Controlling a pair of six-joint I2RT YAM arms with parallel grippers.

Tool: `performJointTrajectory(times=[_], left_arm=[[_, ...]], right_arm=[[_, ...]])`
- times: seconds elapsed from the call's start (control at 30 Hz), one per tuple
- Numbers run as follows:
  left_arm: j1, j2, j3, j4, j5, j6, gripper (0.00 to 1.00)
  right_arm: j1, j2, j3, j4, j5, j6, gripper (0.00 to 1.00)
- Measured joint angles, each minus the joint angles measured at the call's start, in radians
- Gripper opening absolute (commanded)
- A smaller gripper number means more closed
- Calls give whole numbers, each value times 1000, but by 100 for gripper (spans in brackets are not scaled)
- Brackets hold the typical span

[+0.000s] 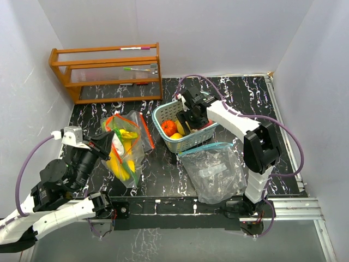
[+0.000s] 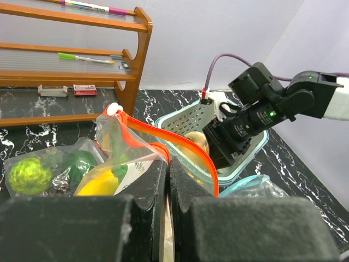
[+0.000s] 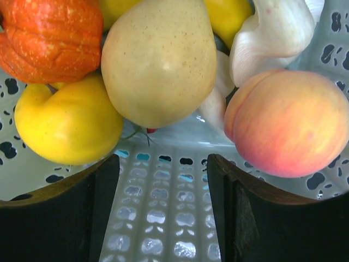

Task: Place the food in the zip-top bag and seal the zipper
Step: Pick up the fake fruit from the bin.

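So, the left tool (image 1: 102,144) is seen pressed together on the edge of the orange-zippered zip-top bag (image 1: 130,143), with a thin bit of plastic pinched between its fingers (image 2: 147,191) in the left wrist view. That bag is propped up toward the left side of the worktop (image 1: 163,174), about halfway between the near and far edges, mouth held open. Some food is already inside it: yellow bananas (image 1: 118,164) can be made out through the plastic, while a bumpy lime-green fruit (image 2: 30,176) and a dark green avocado (image 2: 79,164) are in another clear bag behind it. The rest of the food is kept in a pale perforated basket (image 1: 163,111) around the middle of the worktop, a bit toward the far edge. The right tool (image 1: 190,119) is lowered into that basket with its jaws held apart and nothing gripped; only basket floor is seen between them. Right in front of it, a tan pear (image 3: 158,60) is piled against a yellow fruit (image 3: 65,125), a ridged orange fruit (image 3: 52,33), a peach (image 3: 286,123) and what looks like a white garlic bulb (image 3: 272,27). A third clear bag with a blue zipper (image 1: 215,169) is laid flat just nearer than the basket, by the near edge. A wooden rack (image 1: 106,71) is parked in the far left corner.
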Motion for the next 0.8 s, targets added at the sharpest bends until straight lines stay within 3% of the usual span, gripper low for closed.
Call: performJointTrajectory(times=[0.53, 0.6, 0.73, 0.8], left_arm=[[0, -53, 0, -26, -15, -2, 0], [0, -54, 0, -28, -19, -2, 0], [0, -54, 0, -33, -19, -2, 0], [0, -54, 0, -34, -19, -1, 0]], right_arm=[[2, 171, -19, 46, 124, 87, 65], [2, 171, -23, 50, 146, 97, 54], [2, 171, -39, 78, 179, 114, 18], [2, 167, -44, 84, 188, 124, 12]])
